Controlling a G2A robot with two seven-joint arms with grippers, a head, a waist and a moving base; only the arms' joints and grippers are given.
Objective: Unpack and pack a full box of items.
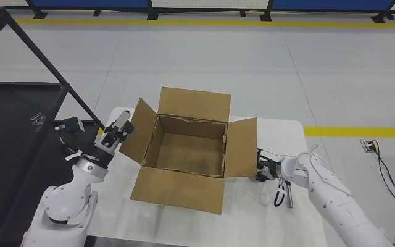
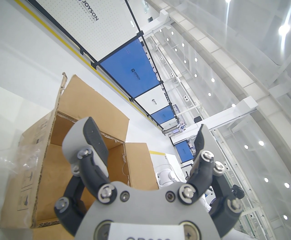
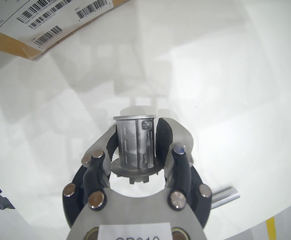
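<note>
- The slotted metal cylinder, flanged at both ends, is clamped between the pads of my right tool, low over the white surface just beside the right flap of the cardboard box.
- The box stands in the middle of the surface with all four flaps folded out. From the top view I can see only bare cardboard inside.
- My judgement: unpacking is finished or nearly so, and this cylinder is either the last piece out or the first to go back. The packing half looks undone.
- My left tool is spread wide and grips nothing, raised next to the box's left flap.
- Clear plastic wrap lies at that flap's outer side, and a ribbed metal bar rests on the surface close to my right tool.
- Writing: a white barcode label sits on the box near my right tool, and handling symbols are printed on the left flap. I leave the print unread.
</note>
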